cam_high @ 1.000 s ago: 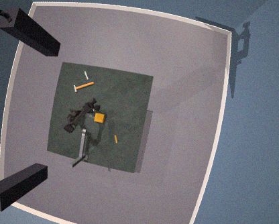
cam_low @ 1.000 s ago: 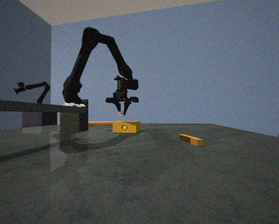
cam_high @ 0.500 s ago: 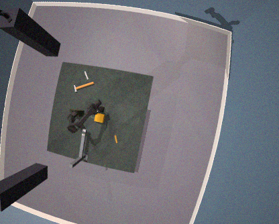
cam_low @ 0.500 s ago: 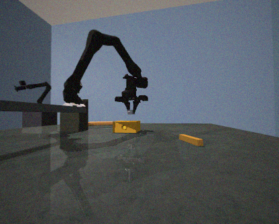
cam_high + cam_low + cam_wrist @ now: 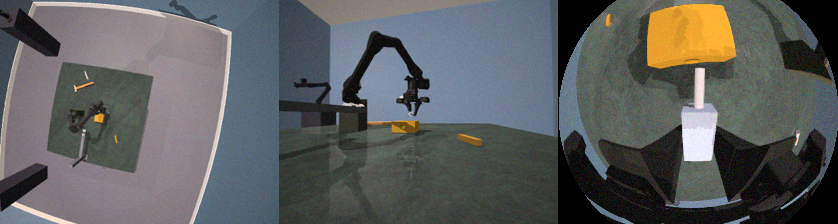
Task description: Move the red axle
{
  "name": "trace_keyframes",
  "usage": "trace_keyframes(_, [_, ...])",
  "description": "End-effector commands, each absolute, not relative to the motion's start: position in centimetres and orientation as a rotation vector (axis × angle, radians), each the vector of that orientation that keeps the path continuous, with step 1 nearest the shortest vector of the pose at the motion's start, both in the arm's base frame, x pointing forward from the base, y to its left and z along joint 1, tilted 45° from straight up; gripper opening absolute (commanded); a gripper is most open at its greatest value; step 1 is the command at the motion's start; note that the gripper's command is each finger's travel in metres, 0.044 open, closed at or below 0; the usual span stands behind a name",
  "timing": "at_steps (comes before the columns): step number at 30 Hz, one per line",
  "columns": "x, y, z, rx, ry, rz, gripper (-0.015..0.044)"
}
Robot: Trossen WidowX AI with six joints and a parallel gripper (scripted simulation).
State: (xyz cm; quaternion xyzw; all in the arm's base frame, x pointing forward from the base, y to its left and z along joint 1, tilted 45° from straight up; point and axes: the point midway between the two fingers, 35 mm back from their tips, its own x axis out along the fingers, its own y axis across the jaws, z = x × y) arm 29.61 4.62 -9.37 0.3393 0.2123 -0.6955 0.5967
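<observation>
My gripper (image 5: pixel 412 113) (image 5: pixel 697 128) is shut on a white block with a thin pale pin, which also shows between the fingertips in the wrist view (image 5: pixel 698 142). They hang in the air just above and beside a yellow block (image 5: pixel 99 118) (image 5: pixel 396 129) (image 5: pixel 690 35), without touching it. The yellow block sits on the green mat (image 5: pixel 131 100); a small round mark (image 5: pixel 403 127) shows on its near face. In the wrist view the pin points towards the block. I see no red axle, and cannot make out the V-blocks or tell which piece is the beam.
An orange bar (image 5: pixel 116 139) (image 5: pixel 470 139) (image 5: pixel 608 20) lies on the mat. An orange rod with a white crosspiece (image 5: pixel 84 86) and a separate white stick (image 5: pixel 86 75) lie farther off. A grey metal post (image 5: pixel 82 142) stands near the arm's base; a dark rail (image 5: pixel 312 106) shows at left.
</observation>
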Motion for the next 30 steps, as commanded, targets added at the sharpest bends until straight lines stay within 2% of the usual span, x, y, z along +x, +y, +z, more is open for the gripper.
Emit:
trace_keyframes(1, [29.5,4.0,-10.1,0.774,0.494,-1.615,0.0])
trace_keyframes(30, [29.0,0.6,-13.5,0.772,0.492,-1.616,0.0])
